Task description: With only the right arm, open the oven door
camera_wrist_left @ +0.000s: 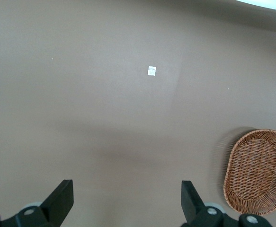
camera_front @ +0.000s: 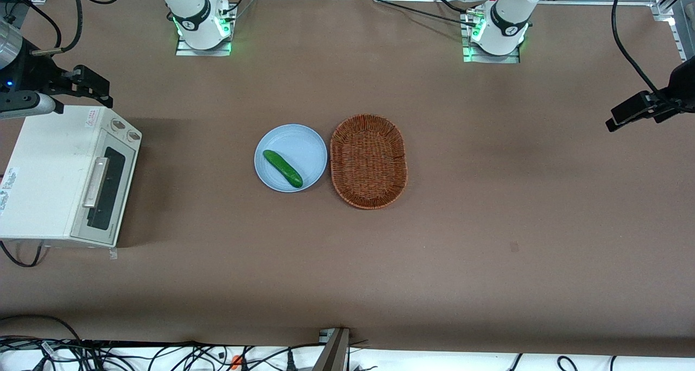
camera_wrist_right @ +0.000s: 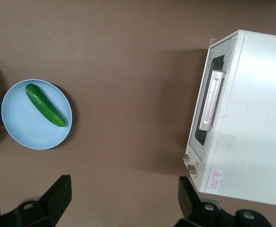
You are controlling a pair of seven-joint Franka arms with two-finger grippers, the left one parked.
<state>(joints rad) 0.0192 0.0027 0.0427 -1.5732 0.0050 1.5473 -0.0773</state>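
Observation:
The white toaster oven (camera_front: 43, 170) stands at the working arm's end of the table. Its oven door (camera_front: 106, 189) is closed, with the silver bar handle (camera_front: 95, 182) across the dark glass. In the right wrist view the oven door (camera_wrist_right: 207, 106) and its handle (camera_wrist_right: 210, 99) show from above. The right arm (camera_front: 16, 72) hangs high over the table, farther from the front camera than the oven, near the oven's knob end. Its gripper (camera_front: 92, 86) (camera_wrist_right: 126, 198) is open, holds nothing, and is well apart from the handle.
Two knobs (camera_front: 125, 129) sit on the oven's front strip beside the door. A blue plate (camera_front: 304, 143) with a green cucumber (camera_front: 282, 168) lies mid-table, and a wicker basket (camera_front: 369, 161) lies beside it. Cables run along the table's near edge.

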